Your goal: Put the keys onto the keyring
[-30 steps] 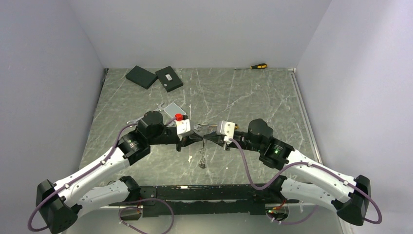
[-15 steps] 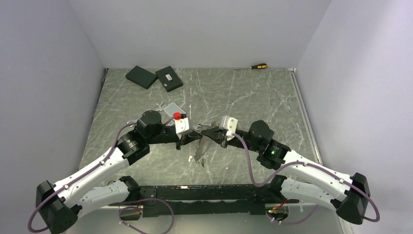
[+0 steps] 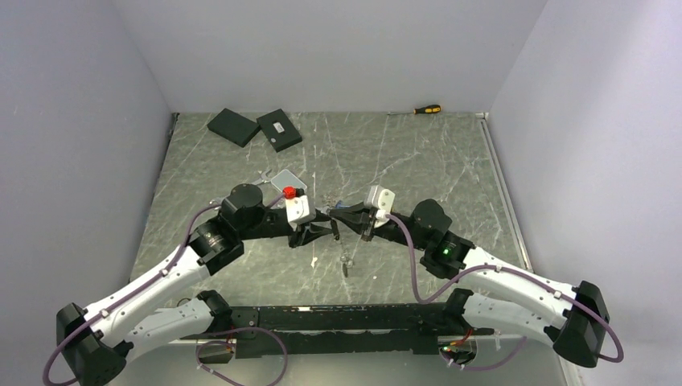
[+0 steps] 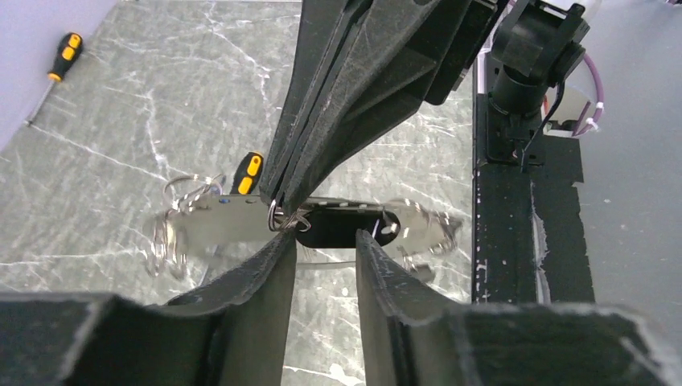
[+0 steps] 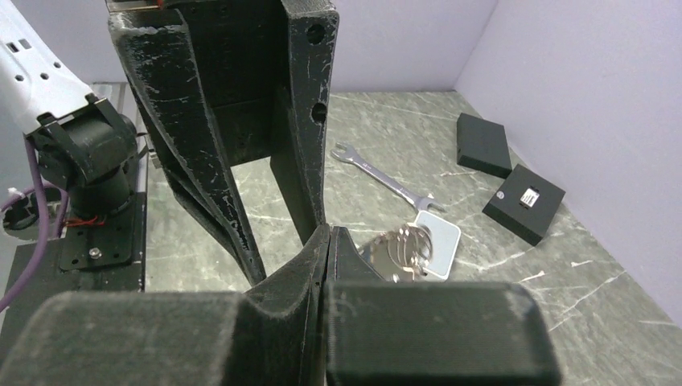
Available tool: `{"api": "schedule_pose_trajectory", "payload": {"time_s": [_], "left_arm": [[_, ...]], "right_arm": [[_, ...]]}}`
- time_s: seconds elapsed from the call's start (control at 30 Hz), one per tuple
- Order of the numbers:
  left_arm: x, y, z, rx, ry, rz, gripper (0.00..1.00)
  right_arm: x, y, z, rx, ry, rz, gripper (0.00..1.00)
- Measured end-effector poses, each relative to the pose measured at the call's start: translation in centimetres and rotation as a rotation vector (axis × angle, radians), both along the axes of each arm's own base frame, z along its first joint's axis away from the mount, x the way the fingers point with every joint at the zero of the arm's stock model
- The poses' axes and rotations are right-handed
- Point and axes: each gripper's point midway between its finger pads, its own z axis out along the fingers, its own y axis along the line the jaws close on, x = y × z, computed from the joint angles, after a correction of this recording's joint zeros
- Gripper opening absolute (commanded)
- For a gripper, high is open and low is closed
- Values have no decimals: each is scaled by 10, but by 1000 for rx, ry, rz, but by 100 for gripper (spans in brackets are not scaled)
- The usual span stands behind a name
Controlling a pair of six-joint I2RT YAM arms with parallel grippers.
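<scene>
Over a grey veined marble table point(image 3: 418, 161), the right gripper point(image 5: 328, 237) has its black ribbed fingers pinched flat on the thin wire keyring point(image 4: 274, 220). Flat silver and black-headed keys point(image 4: 217, 227) dangle just beneath that gripper. Facing it, the left gripper point(image 4: 324, 241) stands slightly parted, gripping nothing.

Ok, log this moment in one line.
left gripper: open, at keys | right gripper: shut on keyring | keys: hanging between grippers
</scene>
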Motion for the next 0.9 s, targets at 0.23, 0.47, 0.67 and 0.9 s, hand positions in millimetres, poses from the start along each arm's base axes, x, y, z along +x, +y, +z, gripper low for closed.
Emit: {"api": "schedule_pose_trajectory", "payload": {"time_s": [0.23, 0.47, 0.67, 0.9], "left_arm": [[-8, 6, 9, -29, -23, -1, 40], [-10, 7, 8, -39, -14, -4, 41], [-11, 7, 12, -70, -17, -2, 42], [-11, 9, 20, -103, -31, 5, 35]], "right_arm": [[-9, -3, 10, 22, -27, 34, 0], [-16, -4, 13, 34, -40, 63, 0], [-19, -2, 11, 30, -38, 86, 0], [-22, 1, 8, 24, -30, 108, 0]]}}
